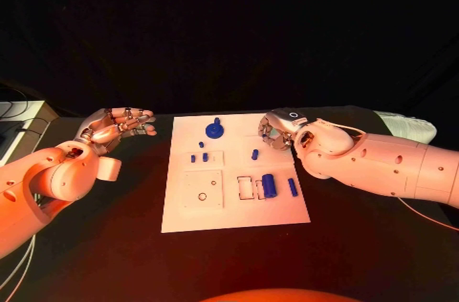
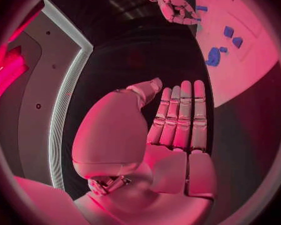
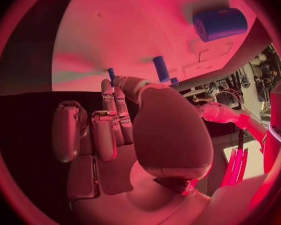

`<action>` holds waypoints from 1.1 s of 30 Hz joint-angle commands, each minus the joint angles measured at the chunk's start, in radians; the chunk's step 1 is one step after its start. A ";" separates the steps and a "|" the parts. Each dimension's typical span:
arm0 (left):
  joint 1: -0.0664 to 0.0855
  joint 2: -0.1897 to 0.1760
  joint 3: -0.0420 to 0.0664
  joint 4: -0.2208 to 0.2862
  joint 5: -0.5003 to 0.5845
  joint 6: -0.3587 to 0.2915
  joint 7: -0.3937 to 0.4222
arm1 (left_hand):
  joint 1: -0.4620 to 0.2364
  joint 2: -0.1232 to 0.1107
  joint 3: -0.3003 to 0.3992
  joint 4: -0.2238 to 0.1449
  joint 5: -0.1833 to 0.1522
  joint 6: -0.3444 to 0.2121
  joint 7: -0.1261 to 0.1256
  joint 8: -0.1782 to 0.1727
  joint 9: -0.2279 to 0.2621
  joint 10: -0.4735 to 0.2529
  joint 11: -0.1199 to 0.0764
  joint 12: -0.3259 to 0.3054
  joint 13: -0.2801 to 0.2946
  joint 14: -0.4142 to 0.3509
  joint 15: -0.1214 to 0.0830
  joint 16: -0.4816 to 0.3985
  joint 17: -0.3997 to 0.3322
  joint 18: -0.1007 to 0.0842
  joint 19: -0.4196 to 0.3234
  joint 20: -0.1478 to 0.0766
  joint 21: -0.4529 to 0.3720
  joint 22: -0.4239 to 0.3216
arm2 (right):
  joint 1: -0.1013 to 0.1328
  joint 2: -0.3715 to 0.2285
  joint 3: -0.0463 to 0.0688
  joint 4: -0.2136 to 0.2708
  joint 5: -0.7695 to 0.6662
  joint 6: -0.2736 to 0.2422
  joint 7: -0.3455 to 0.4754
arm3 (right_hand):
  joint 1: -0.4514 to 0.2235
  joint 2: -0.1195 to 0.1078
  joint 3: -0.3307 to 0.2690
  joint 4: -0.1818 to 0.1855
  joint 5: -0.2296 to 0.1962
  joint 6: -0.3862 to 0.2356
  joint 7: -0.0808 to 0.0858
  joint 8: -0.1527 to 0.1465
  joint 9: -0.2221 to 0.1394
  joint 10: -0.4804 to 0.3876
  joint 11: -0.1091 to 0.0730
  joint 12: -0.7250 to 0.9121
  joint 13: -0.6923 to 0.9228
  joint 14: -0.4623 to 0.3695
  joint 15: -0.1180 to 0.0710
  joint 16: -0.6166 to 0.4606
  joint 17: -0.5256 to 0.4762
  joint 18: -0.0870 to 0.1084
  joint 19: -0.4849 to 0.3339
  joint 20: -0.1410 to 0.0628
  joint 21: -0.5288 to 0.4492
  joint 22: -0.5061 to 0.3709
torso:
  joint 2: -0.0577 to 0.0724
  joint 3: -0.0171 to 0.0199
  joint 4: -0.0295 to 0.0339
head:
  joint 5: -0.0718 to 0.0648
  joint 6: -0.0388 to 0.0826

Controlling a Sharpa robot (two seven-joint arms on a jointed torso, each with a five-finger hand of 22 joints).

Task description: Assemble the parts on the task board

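The white task board (image 1: 234,202) lies mid-table. On it are a round blue part with a stem (image 1: 215,129), small pegs (image 1: 199,158), another peg (image 1: 255,154), a thick blue cylinder (image 1: 268,185) and a thin bar (image 1: 292,187). My right hand (image 1: 277,135) hovers over the board's far right edge. Its thumb and fingertips pinch a thin blue peg (image 3: 111,74), with the other fingers curled. The standing peg (image 3: 160,68) and the cylinder (image 3: 220,23) lie nearer than that hand. My left hand (image 1: 119,126) is off the board's far left corner, fingers straight (image 2: 178,120), holding nothing.
Recessed white slots (image 1: 203,186) and small frames (image 1: 247,188) mark the board's near half. A grey box (image 1: 19,119) stands at the table's far left edge. Black tabletop (image 1: 373,242) surrounds the board. The board (image 2: 253,60) and round part (image 2: 213,57) appear ahead of the left hand.
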State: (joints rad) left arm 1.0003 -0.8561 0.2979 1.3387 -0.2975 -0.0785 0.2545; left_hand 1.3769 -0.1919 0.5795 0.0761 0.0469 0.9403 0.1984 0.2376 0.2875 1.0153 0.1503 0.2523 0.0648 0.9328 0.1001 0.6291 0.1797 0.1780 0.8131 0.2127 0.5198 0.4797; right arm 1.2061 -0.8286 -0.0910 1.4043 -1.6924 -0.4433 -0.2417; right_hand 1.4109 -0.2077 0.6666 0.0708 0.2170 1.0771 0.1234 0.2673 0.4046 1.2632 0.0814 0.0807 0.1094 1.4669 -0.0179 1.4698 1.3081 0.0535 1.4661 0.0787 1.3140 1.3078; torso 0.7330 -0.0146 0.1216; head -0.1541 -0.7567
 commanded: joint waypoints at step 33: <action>-0.006 0.027 0.000 0.049 0.029 -0.087 0.036 | 0.007 -0.003 -0.008 -0.003 0.002 0.010 0.002 0.007 0.001 0.008 -0.001 -0.009 0.001 0.023 -0.001 -0.004 0.009 0.004 0.014 -0.002 -0.004 -0.002 | -0.071 0.023 0.004 0.248 0.069 -0.104 0.077 | -0.002 0.006 0.006 -0.008 0.004 0.007 0.000 0.007 0.001 0.039 -0.028 0.003 0.002 0.060 -0.007 0.007 0.056 -0.001 0.033 -0.005 0.012 0.107 | -0.005 -0.0106 0.0029 | 0.082 -0.014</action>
State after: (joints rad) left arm 0.9939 -0.8316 0.2974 1.3814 -0.2898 -0.1245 0.2633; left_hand 1.3769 -0.1919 0.5765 0.0731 0.0469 0.9439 0.2020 0.2414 0.2881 1.0153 0.1503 0.2468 0.0649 0.9507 0.1002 0.6291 0.1871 0.1779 0.8220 0.2110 0.5198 0.4788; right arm 1.1402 -0.8097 -0.0864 1.6518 -1.6080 -0.5490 -0.1941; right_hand 1.4106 -0.2083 0.6703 0.0670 0.2141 1.0765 0.1236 0.2706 0.4051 1.2661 0.0842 0.0825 0.1107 1.4669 -0.0178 1.4737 1.3078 0.0536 1.4661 0.0788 1.3254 1.3075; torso 0.7284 -0.0244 0.1258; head -0.0816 -0.7694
